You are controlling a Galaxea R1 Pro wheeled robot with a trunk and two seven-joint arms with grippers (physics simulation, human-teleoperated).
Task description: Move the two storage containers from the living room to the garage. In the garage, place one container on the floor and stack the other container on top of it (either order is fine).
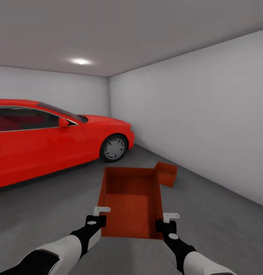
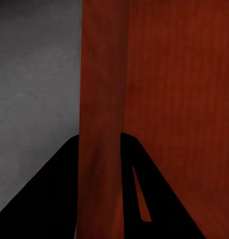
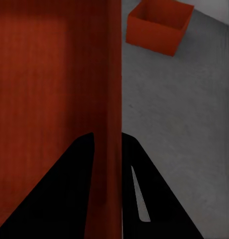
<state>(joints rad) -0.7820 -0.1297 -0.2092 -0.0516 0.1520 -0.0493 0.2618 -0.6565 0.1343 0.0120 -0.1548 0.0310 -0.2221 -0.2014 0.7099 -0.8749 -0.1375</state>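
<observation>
Garage walls, white and bare, close the scene in the head view, with the red car [image 1: 51, 141] at about ten o'clock and grey concrete floor [image 1: 51, 214] spreading below. Both storage containers are already in this room. One, the far container [image 1: 166, 173], sits on the floor at roughly one o'clock, near the right-hand wall and just beyond the carried one; the right wrist view shows it too, open side up and resting flat on the concrete.

The carried container [image 1: 132, 202] is held out in front of the robot at twelve o'clock, open top facing up, between the two arms. The left tool [image 1: 96, 220] is clenched on its left side wall: the left wrist view shows that wall running straight between the dark fingers [image 2: 45, 199]. The right tool [image 1: 165, 225] grips the right side wall the same way, the wall passing between its fingers [image 3: 59, 194] in the right wrist view.

By my judgement the task is well past halfway: the moving from the living room looks done for both boxes, and one is set down. What is left is the stack itself, which is not yet made, since the held container is short of the far one, not over it. Closing that gap, lining the box up squarely above the other and lowering it before letting go is what remains.
</observation>
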